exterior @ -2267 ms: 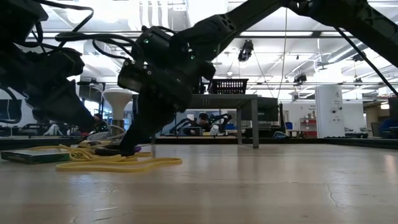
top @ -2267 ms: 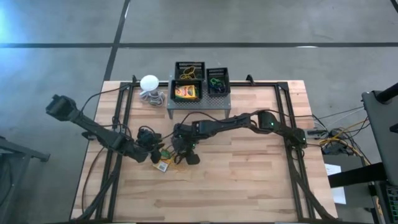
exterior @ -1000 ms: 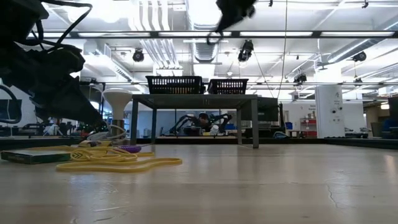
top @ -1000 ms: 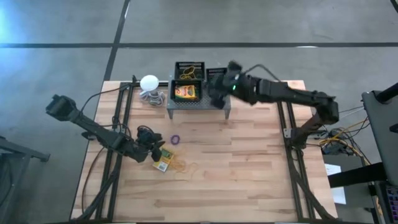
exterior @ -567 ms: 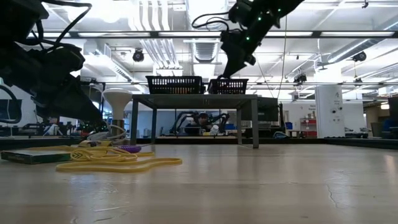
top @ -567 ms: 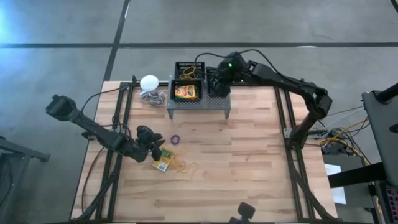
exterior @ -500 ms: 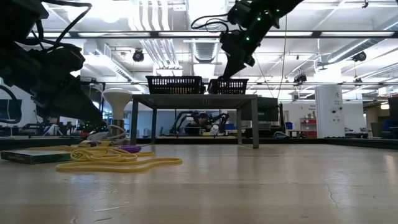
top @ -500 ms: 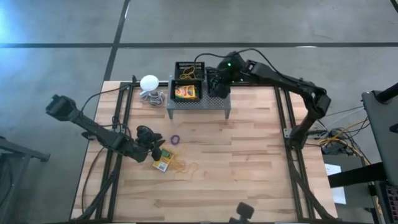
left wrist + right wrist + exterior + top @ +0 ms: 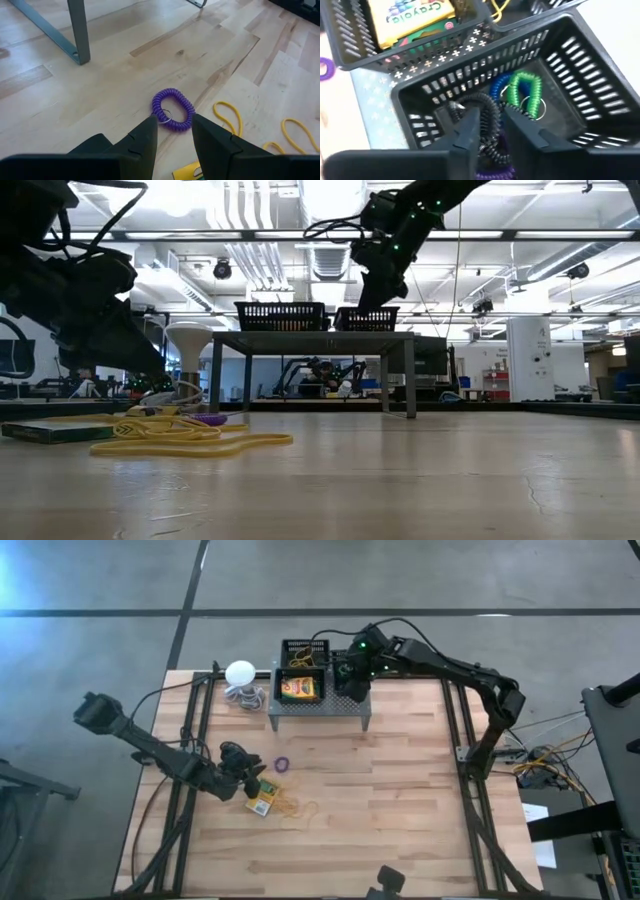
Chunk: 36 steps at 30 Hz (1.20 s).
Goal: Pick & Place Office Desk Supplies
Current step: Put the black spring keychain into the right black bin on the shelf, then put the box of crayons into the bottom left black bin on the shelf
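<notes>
The right gripper (image 9: pixel 489 131) hangs over the right-hand black mesh tray (image 9: pixel 580 65) on the grey perforated stand (image 9: pixel 318 706), its jaws slightly parted with a black coil ring (image 9: pixel 481 107) draped between them; I'd say it is being dropped in with the blue ring (image 9: pixel 499 86) and green ring (image 9: pixel 529 94). Beside it, another tray holds a Crayola crayon box (image 9: pixel 415 20). Down on the table the left gripper (image 9: pixel 172 135) sits low, jaws apart and empty, aimed at the purple coil ring (image 9: pixel 172 109), likely next. A crayon box (image 9: pixel 262 803) and yellow rubber bands (image 9: pixel 295 807) lie close by
</notes>
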Tool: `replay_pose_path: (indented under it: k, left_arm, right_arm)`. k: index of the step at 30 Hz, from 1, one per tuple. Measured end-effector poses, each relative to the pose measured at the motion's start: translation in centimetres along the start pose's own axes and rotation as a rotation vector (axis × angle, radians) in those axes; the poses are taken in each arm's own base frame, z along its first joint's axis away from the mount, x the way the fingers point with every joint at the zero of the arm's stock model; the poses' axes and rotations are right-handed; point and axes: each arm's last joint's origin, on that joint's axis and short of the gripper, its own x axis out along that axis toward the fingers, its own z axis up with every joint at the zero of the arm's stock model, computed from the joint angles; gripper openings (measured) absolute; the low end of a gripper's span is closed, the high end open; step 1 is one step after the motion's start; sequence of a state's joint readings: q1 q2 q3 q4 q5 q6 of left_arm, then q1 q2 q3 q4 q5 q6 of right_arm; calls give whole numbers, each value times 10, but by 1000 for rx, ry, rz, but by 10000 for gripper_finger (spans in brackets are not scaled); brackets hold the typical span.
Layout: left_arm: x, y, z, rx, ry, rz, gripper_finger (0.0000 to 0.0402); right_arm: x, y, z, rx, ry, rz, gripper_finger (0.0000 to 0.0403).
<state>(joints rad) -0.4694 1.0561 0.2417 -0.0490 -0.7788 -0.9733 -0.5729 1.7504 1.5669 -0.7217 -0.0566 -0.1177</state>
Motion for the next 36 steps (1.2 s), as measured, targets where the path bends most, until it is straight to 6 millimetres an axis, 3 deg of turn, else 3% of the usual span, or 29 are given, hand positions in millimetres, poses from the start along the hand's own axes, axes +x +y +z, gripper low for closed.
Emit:
replay_pose_path:
  k: [3,6,9,11,17,21,25,30,36]
  left_arm:
    - [0,0,0,0,0,0,126]
    - [0,0,0,-1,0,0,126]
    - [0,0,0,-3,-1,-1,126]
    - [0,0,0,-4,-2,-2,126]
    - [-1,-5,5,-8,-1,-13,126]
    - [-5,-14,13,72,64,-36,126]
    - [-11,-23,22,172,174,-62,125]
    - [-6,-19,28,225,378,-126,126]
    - [9,-2,33,274,510,-207,152]
  right_arm:
    - [-3,-3,2,16,-25,-19,120]
    - [-21,-3,7,57,-82,-42,146]
    - [-43,15,16,23,-203,-23,155]
    - [-51,35,18,-25,-281,10,154]
    - [-54,123,3,-232,-497,191,136]
    - [-32,179,-28,-345,-563,311,124]
    - [-10,219,-64,-391,-608,414,116]
    - [7,237,-95,-380,-613,472,107]
    - [-3,228,-96,-350,-652,426,95]
